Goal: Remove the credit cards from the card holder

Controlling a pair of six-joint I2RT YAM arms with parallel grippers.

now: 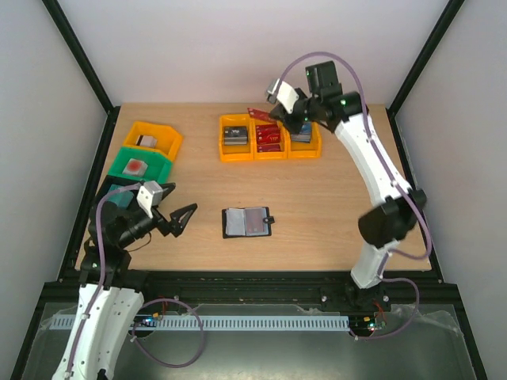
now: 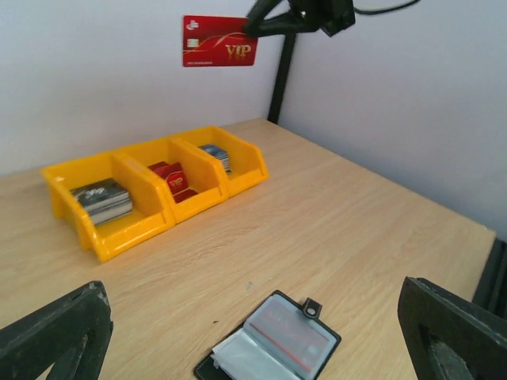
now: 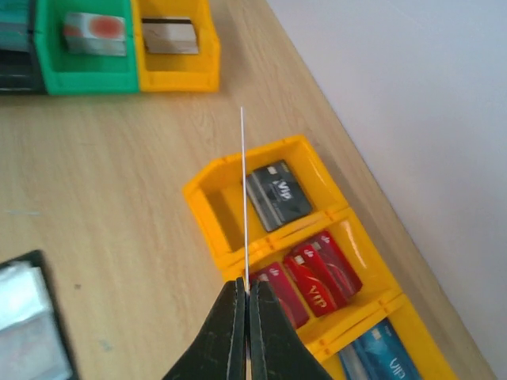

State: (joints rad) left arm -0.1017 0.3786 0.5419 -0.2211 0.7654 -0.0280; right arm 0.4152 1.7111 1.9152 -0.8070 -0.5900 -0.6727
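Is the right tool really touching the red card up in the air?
Touching. The right tool is shut on the red card. The right wrist view shows the card edge-on, pinched at its near end with no gap.

Bright, even light fills all three views, with only faint shadows on the desk (image 1: 333,206), pale glare on the card holder (image 2: 277,342) pockets, and the near fingers (image 2: 55,336) of the left tool (image 2: 253,321) slightly blurred.
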